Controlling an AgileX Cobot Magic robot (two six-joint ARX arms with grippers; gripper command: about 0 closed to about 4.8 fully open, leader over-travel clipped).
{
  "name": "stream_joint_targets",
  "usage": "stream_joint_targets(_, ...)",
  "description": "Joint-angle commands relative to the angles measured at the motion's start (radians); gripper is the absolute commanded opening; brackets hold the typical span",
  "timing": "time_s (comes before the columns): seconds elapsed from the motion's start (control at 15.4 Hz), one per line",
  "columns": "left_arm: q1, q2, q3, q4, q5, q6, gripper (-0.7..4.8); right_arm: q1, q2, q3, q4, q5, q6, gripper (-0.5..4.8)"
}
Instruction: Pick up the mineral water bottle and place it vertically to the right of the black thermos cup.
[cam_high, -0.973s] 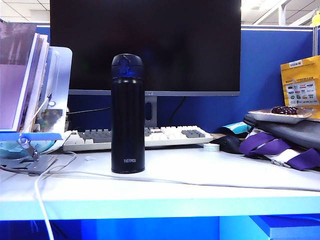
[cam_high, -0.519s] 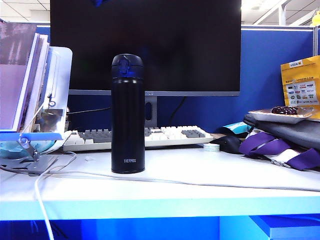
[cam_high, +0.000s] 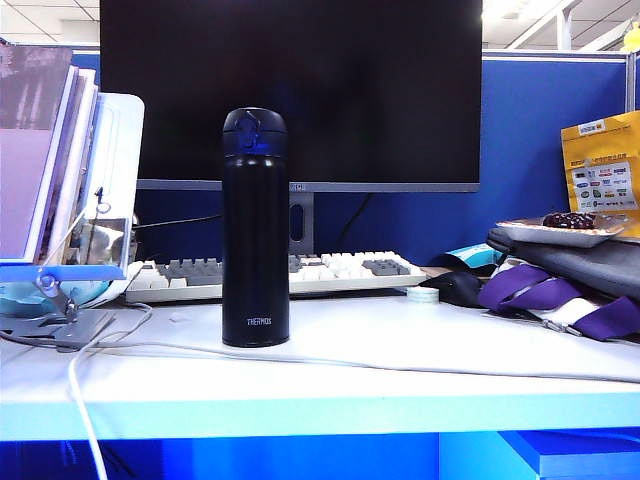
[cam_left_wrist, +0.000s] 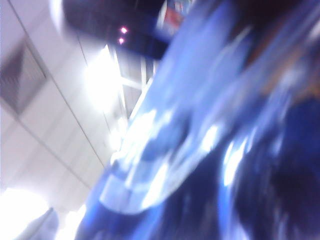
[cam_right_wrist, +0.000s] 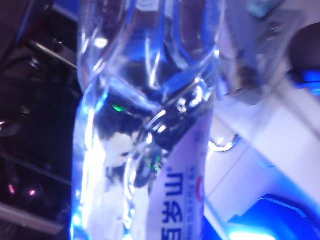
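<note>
Bottle (cam_right_wrist: 150, 125) fills my right wrist view right up close, so I judge it's picked up in the right pincer, jaws partway closed on it, but it's not yet on the worktop (cam_high: 420, 350); the spot right of the thermos (cam_high: 255, 228) holds no bottle. Neither arm shows in the exterior view. Left wrist view shows the bottle up close, blurred, with the ceiling at the left; left pincer unseen, reads fully open, holding nothing I can see.

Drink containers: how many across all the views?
2. The black thermos cup stands upright on the desk before the keyboard; the mineral water bottle fills the right wrist view, off the exterior view. Others may be hidden.
</note>
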Motion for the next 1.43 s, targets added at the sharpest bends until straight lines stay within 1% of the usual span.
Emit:
stream_joint_targets(0.06,0.001,-0.003,0.006,0.026,0.001,0.019,4.79,0.008,-0.007,0.01,0.002,-0.064,-0.002,2.33)
stream_joint_targets(0.13,0.001,-0.003,0.006,0.026,0.001,0.048,4.79,0.008,-0.007,0.01,-0.003,-0.064,-0.002,2.33)
stream_joint_targets(0.32,0.001,-0.003,0.006,0.026,0.001,0.051,4.79,0.008,-0.007,0.01,-0.005,-0.067,-0.002,2.33)
stream_joint_targets(0.39,0.001,-0.003,0.006,0.026,0.001,0.051,4.28,0.008,-0.007,0.01,-0.005,-0.067,-0.001,2.33)
stream_joint_targets(0.45,0.001,-0.003,0.006,0.027,0.001,0.05,3.21,0.008,-0.007,0.01,-0.004,-0.067,0.002,2.33)
stream_joint_targets(0.52,0.0,-0.003,0.006,0.026,0.002,0.05,2.55,0.008,-0.007,0.01,-0.004,-0.067,0.002,2.33)
stream_joint_targets(0.58,-0.001,-0.003,0.006,0.026,0.002,0.049,2.22,0.008,-0.007,0.01,-0.003,-0.067,0.002,2.33)
stream_joint_targets(0.65,-0.01,-0.003,0.006,0.024,0.001,0.049,2.03,0.008,-0.007,0.01,-0.003,-0.067,0.002,2.33)
stream_joint_targets(0.71,-0.014,-0.003,0.006,0.022,0.001,0.044,1.2,0.008,-0.007,0.01,-0.003,-0.067,0.002,2.33)
stream_joint_targets(0.78,-0.014,-0.003,0.006,0.019,0.001,0.029,1.11,0.008,-0.007,0.01,-0.003,-0.067,0.002,2.33)
stream_joint_targets(0.91,-0.014,-0.003,0.006,0.019,0.001,-0.052,1.1,0.008,-0.007,0.01,-0.003,-0.067,0.001,2.35)
stream_joint_targets(0.97,-0.014,-0.003,0.006,0.019,0.001,-0.08,1.04,0.008,-0.007,0.01,0.0,-0.067,0.001,2.93)
stream_joint_targets(1.04,-0.014,-0.003,0.006,0.019,0.001,-0.114,0.78,0.008,-0.007,0.01,0.006,-0.067,0.001,4.79)
stream_joint_targets(1.23,-0.015,-0.003,0.006,0.013,0.001,-0.222,0.74,0.008,-0.007,0.011,0.031,-0.067,0.001,4.79)
stream_joint_targets(1.3,-0.016,-0.003,0.006,0.001,0.002,-0.28,0.56,0.008,-0.008,0.011,0.051,-0.067,0.001,4.79)
stream_joint_targets(1.43,-0.031,-0.003,0.006,-0.048,0.006,-0.319,0.53,0.008,-0.008,0.011,0.093,-0.065,0.002,4.79)
